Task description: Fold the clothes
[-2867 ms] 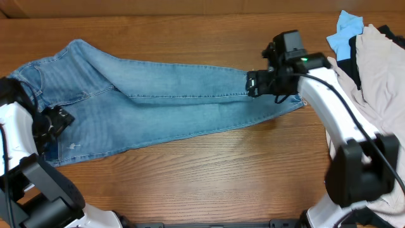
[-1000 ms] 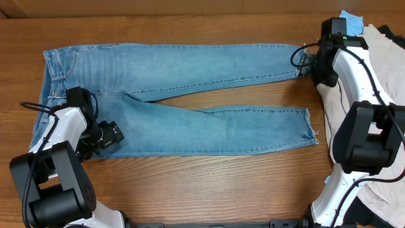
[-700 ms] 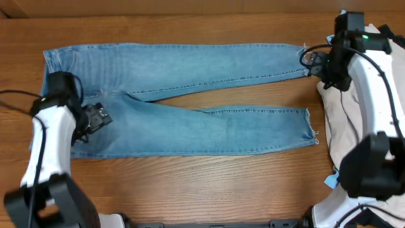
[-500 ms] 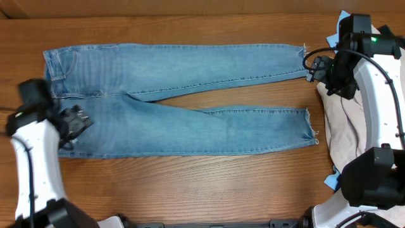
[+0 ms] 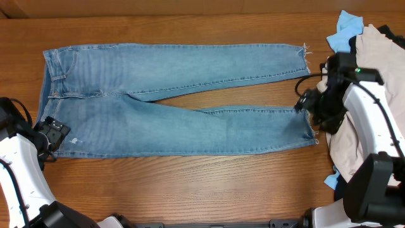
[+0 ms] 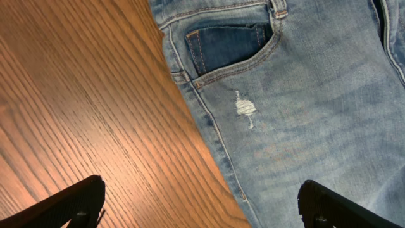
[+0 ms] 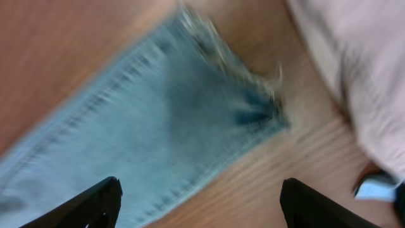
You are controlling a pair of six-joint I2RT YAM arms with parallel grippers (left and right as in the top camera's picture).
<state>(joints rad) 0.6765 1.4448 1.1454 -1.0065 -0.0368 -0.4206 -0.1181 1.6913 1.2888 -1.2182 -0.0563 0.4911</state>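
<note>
The jeans (image 5: 177, 95) lie flat on the desk (image 5: 190, 196), waistband to my left and the two frayed hems to my right. The legs are spread in a narrow V with bare wood showing between them. As I judge it, the laying-out is done: the cloth looks smooth, with no bunching or twisted leg that I can see. No fold is in yet, and nothing lies doubled over anything else. My left jaws hang just off the near corner of the waist, wide apart with nothing between them. The left wrist view looks down past them on a pocket (image 6: 231, 44), a small worn patch (image 6: 245, 107) below it, and the side seam running along the wood. My right jaws are also apart and empty, poised over the hem of the near leg (image 7: 158, 114). That view is blurred, so I cannot tell how close to the cloth they are, only that they are not clamped on it. What is left, I reckon, is all the folding proper: one leg brought over onto the other to make a single long strip, then that strip doubled from hem toward waist, perhaps twice. The heap of beige clothes (image 5: 380, 57) and the small blue cloth (image 5: 347, 28) sit at the far right, close to the hems. I would mind not to catch the beige when I take the hem.
</note>
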